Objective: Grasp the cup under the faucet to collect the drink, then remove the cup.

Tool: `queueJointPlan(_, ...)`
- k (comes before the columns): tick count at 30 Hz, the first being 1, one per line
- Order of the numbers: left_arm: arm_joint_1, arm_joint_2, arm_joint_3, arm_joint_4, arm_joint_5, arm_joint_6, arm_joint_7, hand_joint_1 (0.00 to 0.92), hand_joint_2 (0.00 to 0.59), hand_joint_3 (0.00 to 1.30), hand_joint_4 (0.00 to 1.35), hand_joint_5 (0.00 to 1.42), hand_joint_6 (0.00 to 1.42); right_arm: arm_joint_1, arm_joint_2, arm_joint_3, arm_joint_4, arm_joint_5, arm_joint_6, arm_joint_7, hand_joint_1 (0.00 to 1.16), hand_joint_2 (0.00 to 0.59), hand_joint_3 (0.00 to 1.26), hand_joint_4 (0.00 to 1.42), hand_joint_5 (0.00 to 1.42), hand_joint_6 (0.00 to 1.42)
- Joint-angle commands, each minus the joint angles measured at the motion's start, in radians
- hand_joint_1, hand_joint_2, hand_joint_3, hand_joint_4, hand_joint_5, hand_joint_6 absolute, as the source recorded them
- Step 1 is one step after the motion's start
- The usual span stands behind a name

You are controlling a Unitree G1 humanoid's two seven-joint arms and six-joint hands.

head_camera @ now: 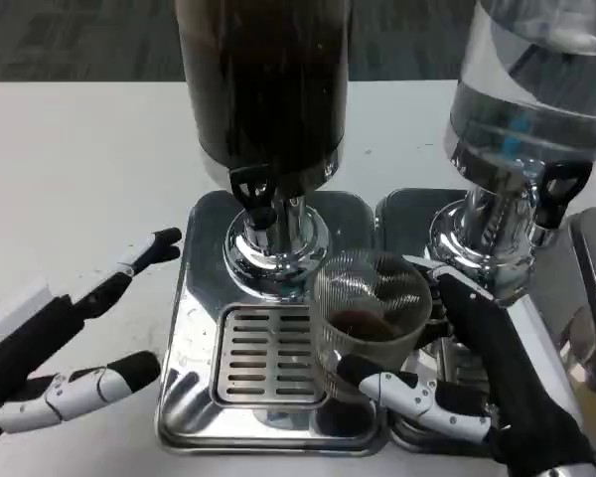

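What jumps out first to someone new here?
The right robot hand holds a clear ribbed cup with a little dark drink in it, over a drip tray. Behind it stands the dark dispenser with its black tap. The left robot hand waits open beside the tray.

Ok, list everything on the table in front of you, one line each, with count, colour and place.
dark drink dispenser: one, dark brown liquid, centre back, black tap at its base
clear dispenser: one, colourless, right back, black tap
drip trays: at least two, chrome with slotted grates, one under each dispenser
cup: one, clear ribbed, a little dark drink inside, above the left tray's right edge
table: one, white
left hand: one, white and black, left of the trays, holding nothing
right hand: one, grips the cup
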Motion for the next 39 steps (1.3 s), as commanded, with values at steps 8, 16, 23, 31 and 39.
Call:
queueJointPlan(8, 0.089, 0.032, 0.014, -0.096, -0.027, -0.024, -0.018, 0.000, 0.120, 0.00, 0.00, 0.00, 0.03, 0.071, -0.009, 0.004, -0.121, 0.045, -0.007, 0.028, 0.72, 0.244, 0.43, 0.47, 0.57, 0.60)
queueJointPlan(16, 0.133, 0.036, 0.035, -0.154, -0.055, -0.002, -0.028, 0.000, 0.118, 0.00, 0.00, 0.00, 0.03, 0.145, -0.019, 0.007, -0.194, 0.043, 0.007, 0.045, 0.72, 0.244, 0.43, 0.48, 0.57, 0.60)
queueJointPlan(23, 0.178, 0.030, 0.041, -0.212, -0.080, 0.019, -0.041, 0.000, 0.117, 0.00, 0.00, 0.00, 0.03, 0.201, -0.022, 0.002, -0.236, 0.063, 0.010, 0.055, 0.72, 0.244, 0.44, 0.48, 0.57, 0.60)
queueJointPlan(31, 0.235, 0.039, 0.056, -0.256, -0.076, -0.006, -0.064, 0.000, 0.115, 0.00, 0.00, 0.00, 0.03, 0.220, -0.033, -0.015, -0.269, 0.066, 0.017, 0.070, 0.72, 0.245, 0.44, 0.48, 0.57, 0.60)
queueJointPlan(39, 0.257, 0.050, 0.091, -0.264, -0.023, -0.055, -0.059, 0.000, 0.114, 0.00, 0.00, 0.00, 0.03, 0.240, -0.032, -0.023, -0.294, 0.068, 0.029, 0.079, 0.72, 0.253, 0.44, 0.48, 0.57, 0.60)
